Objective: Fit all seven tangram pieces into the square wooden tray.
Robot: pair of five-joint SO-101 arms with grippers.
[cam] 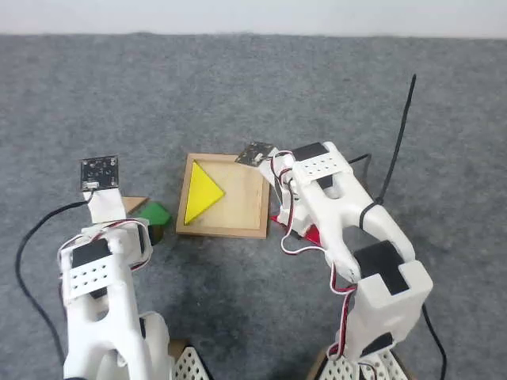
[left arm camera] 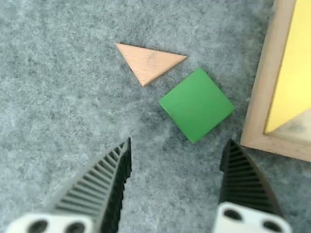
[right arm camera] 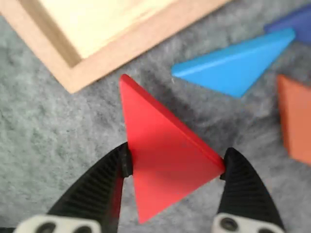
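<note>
The right claw (right arm camera: 176, 164) is closed on the red triangle (right arm camera: 160, 141), one finger against each side, just outside a corner of the tray (right arm camera: 97, 63). A blue triangle (right arm camera: 238, 65) lies near it. The left claw (left arm camera: 179, 145) is spread wide over the grey tabletop (left arm camera: 58, 111). The green square (left arm camera: 197, 104) lies just ahead of its fingertips, beside the tray, with a tan triangle (left arm camera: 149, 62) just beyond. A yellow triangle (cam: 202, 191) lies in the tray.

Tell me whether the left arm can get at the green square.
Probably yes: the open left claw hangs just short of the green square, which lies flat and uncovered, apart from the tray.
</note>
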